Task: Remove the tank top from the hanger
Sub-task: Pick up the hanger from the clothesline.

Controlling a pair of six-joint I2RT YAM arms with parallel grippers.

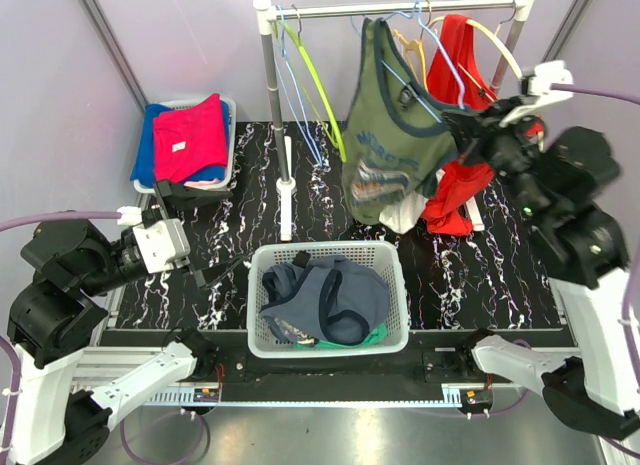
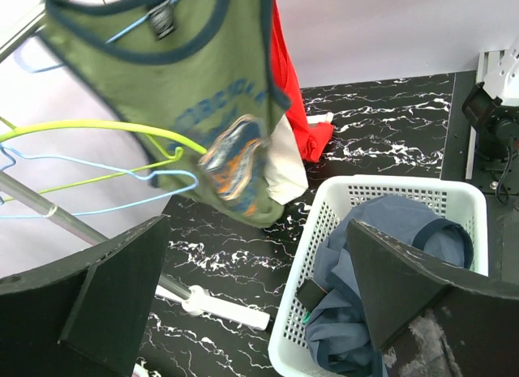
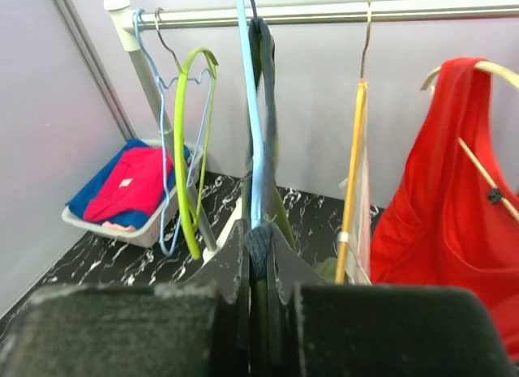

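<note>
The right arm stretches up toward the upper right of the overhead view, its tool (image 1: 460, 120) clamped shut on the green tank top (image 1: 385, 135), which hangs tilted from the rail (image 1: 400, 7) above the desk (image 1: 470, 275). The left arm sits folded low at the left, its tool (image 1: 190, 235) wide open and aimed across the desk. The right wrist view alone shows the grip: the closed fingers (image 3: 231, 272) pinch the top's edge-on fabric together with the blue hanger (image 3: 251, 109). The left wrist view shows the top's printed front, above a white basket (image 2: 381, 182) of clothes.
</note>
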